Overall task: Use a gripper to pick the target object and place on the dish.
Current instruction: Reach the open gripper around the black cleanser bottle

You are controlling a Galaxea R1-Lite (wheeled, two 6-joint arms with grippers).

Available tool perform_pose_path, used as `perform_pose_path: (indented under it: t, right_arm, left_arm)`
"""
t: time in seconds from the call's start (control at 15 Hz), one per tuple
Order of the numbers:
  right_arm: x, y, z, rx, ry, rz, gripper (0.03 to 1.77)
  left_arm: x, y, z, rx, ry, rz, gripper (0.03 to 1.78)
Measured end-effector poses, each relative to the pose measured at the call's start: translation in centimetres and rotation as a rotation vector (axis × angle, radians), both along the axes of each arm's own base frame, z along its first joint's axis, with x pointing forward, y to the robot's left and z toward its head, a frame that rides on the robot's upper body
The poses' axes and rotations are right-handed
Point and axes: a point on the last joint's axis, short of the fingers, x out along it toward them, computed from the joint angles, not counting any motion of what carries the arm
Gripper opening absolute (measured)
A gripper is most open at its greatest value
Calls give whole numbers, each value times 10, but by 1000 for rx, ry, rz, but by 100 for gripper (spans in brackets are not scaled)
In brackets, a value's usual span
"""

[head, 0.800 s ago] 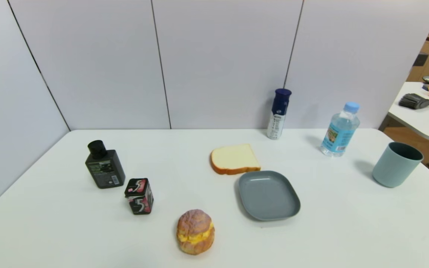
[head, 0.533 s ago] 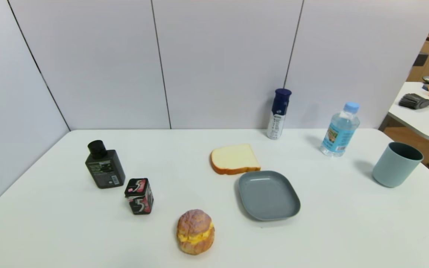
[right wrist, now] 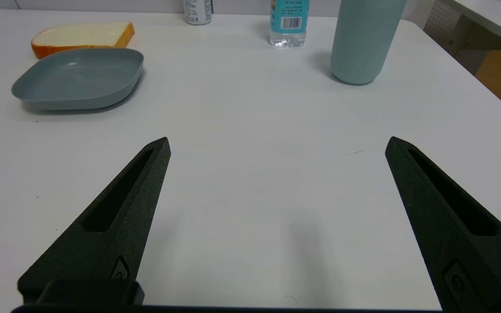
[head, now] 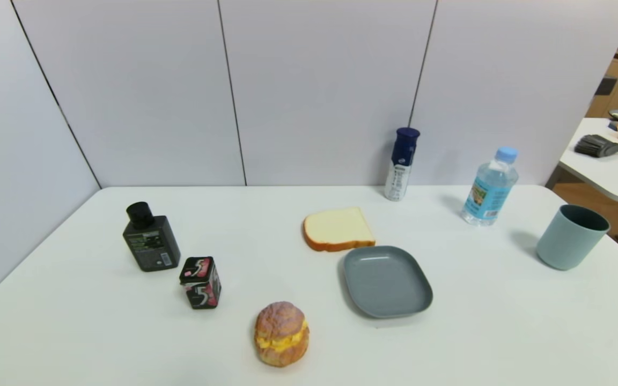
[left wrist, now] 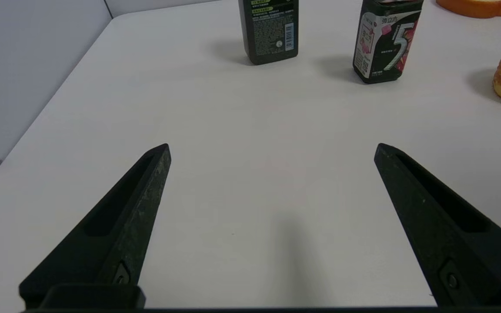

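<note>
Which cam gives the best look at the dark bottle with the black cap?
Head view: the whole dark bottle shows, cap to base, upright beside the gum box. Left wrist view cuts off its cap and shows only the labelled lower body. Right wrist view misses it entirely.

On the white table (head: 502, 332), the dark squarish plastic bottle with a black cap (head: 149, 238) stands toward the left edge, the black-and-pink gum box (head: 200, 282) just beside it nearer the front. The grey-blue rounded plastic dish (head: 387, 281) lies mid-table, the bread slice (head: 338, 229) just behind it, the round cream-filled bun (head: 281, 333) toward the front edge.
</note>
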Motion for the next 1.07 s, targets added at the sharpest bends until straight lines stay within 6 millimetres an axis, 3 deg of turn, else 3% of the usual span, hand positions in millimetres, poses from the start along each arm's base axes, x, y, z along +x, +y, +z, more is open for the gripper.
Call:
perform_pose_path:
  t: [0.13, 0.4, 0.73, 1.07]
  right_arm:
    - [0, 0, 0, 0, 0, 0, 171]
    - [0, 0, 0, 0, 0, 0, 171]
    - [0, 0, 0, 0, 0, 0, 171]
    - [0, 0, 0, 0, 0, 0, 171]
  left_arm:
    - [0, 1, 1, -74, -4, 38, 169]
    - [0, 1, 1, -36, 60, 37, 169]
    - [3, 0, 51, 31, 218, -1, 169]
    - [45, -1, 109, 82, 377, -46, 169]
